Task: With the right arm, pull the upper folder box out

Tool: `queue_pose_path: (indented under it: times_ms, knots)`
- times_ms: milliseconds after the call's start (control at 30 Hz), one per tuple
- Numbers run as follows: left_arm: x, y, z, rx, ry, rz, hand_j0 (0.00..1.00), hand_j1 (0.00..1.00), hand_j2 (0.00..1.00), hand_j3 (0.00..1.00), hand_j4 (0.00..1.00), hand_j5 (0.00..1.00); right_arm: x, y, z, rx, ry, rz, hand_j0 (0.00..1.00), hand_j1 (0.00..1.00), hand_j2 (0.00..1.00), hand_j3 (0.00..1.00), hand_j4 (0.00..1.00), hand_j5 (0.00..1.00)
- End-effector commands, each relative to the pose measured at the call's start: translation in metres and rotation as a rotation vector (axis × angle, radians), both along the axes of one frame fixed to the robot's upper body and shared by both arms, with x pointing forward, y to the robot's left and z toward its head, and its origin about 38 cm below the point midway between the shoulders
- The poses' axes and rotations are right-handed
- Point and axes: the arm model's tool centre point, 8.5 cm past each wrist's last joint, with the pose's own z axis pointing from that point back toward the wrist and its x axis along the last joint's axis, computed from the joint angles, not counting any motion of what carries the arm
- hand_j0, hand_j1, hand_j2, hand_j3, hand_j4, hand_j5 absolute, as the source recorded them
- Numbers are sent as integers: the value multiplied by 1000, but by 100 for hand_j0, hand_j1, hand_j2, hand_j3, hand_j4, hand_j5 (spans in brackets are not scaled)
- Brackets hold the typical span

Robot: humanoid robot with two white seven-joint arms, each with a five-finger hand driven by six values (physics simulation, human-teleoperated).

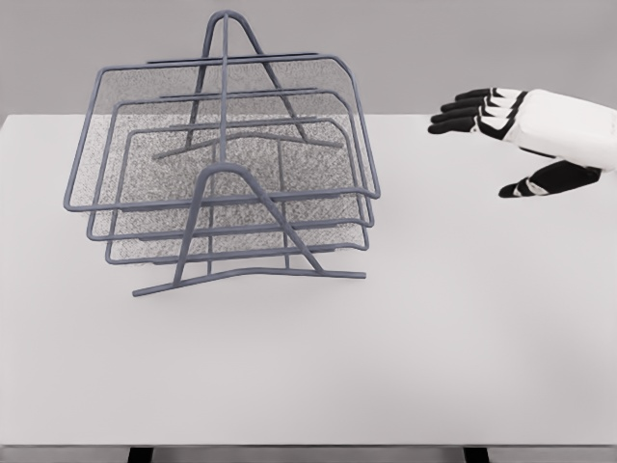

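Note:
A grey wire rack (224,183) with three stacked mesh trays stands on the white table (386,367), left of centre. Its upper tray (222,135) is about the same size as the others and sits above them in the frame. My right hand (487,145) hovers to the right of the rack, well apart from it, palm facing down. Its black fingers (461,111) are stretched out toward the rack and the thumb (530,183) hangs below; it holds nothing. The left arm does not show.
The rack's A-shaped supports (241,227) stand at its front and back, with feet spreading onto the table. A grey wall rises behind the table's far edge.

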Motion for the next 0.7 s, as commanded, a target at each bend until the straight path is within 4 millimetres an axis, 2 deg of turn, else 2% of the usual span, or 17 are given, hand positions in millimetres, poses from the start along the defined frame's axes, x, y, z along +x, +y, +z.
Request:
queue_pose_path:
  times_ms: [0, 67, 100, 133, 167, 233, 300, 333, 433, 500, 667]
  knots:
    - [0, 0, 0, 0, 0, 0, 100, 100, 100, 100, 100, 100, 1, -2, 2, -8, -7, -11, 100, 100, 100, 100, 100, 100]
    - [-1, 0, 0, 0, 1, 0, 100, 100, 100, 100, 100, 100, 7, 2, -8, -67, -34, -32, 100, 100, 100, 100, 100, 100]
    - [-1, 0, 0, 0, 1, 0, 100, 100, 100, 100, 100, 100, 19, 18, -22, -205, -131, -71, 100, 100, 100, 100, 100, 100]
    - [-1, 0, 0, 0, 1, 0, 100, 100, 100, 100, 100, 100, 29, 34, -28, -247, -203, -100, 100, 100, 100, 100, 100, 100]
    - [-1, 0, 0, 0, 1, -1, 100, 100, 100, 100, 100, 100, 34, 42, -27, -278, -241, -113, 100, 100, 100, 100, 100, 100]
    - [-1, 0, 0, 0, 1, 0, 100, 100, 100, 100, 100, 100, 41, 45, -25, -296, -243, -108, 100, 100, 100, 100, 100, 100]
    - [-1, 0, 0, 0, 1, 0, 100, 100, 100, 100, 100, 100, 64, 58, -21, -304, -220, -90, 100, 100, 100, 100, 100, 100]
    - [0, 0, 0, 0, 1, 0, 100, 100, 100, 100, 100, 100, 73, 65, -28, -322, -193, -78, 100, 100, 100, 100, 100, 100]
    - [-1, 0, 0, 0, 1, -1, 100, 100, 100, 100, 100, 100, 79, 78, -46, -306, -144, -56, 100, 100, 100, 100, 100, 100]
    - [-1, 0, 0, 0, 1, -1, 100, 100, 100, 100, 100, 100, 84, 81, -54, -272, -103, -54, 100, 100, 100, 100, 100, 100]
    - [0, 0, 0, 0, 0, 0, 100, 100, 100, 100, 100, 100, 83, 90, -48, -230, -104, -26, 100, 100, 100, 100, 100, 100]
